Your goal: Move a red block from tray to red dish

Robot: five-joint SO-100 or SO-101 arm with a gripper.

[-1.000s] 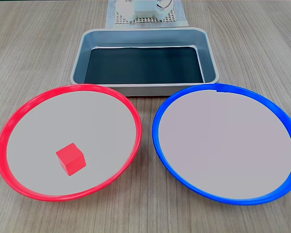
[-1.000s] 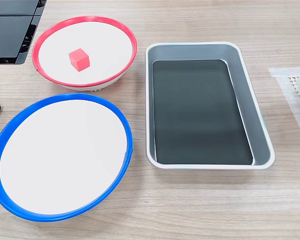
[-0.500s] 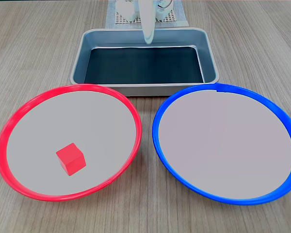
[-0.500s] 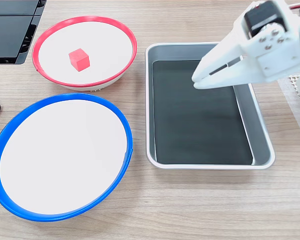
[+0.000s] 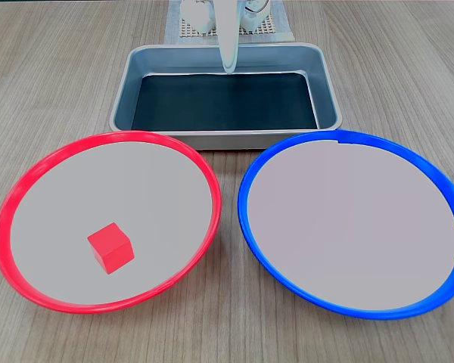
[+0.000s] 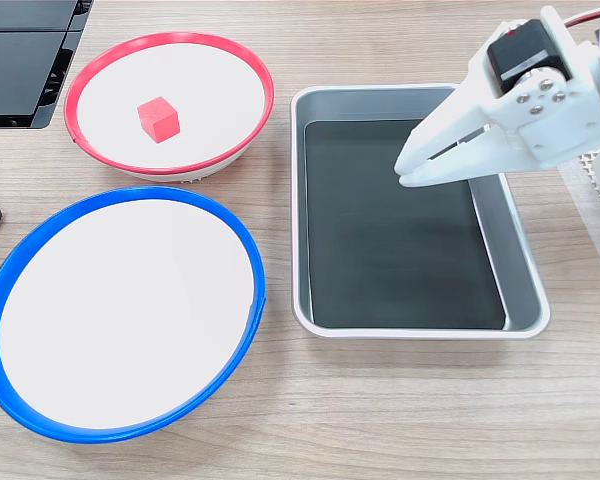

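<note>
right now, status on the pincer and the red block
Pincer over the tray, nearly shut, holding nothing. Red block sits in the red dish. Blue dish bare; nothing in the way.

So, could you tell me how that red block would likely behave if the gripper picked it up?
The red block looks like a small rigid cube, so probably light. Its flat matte faces should grip well and not roll. Resting flat in the red dish, it seems unlikely to tip.
</note>
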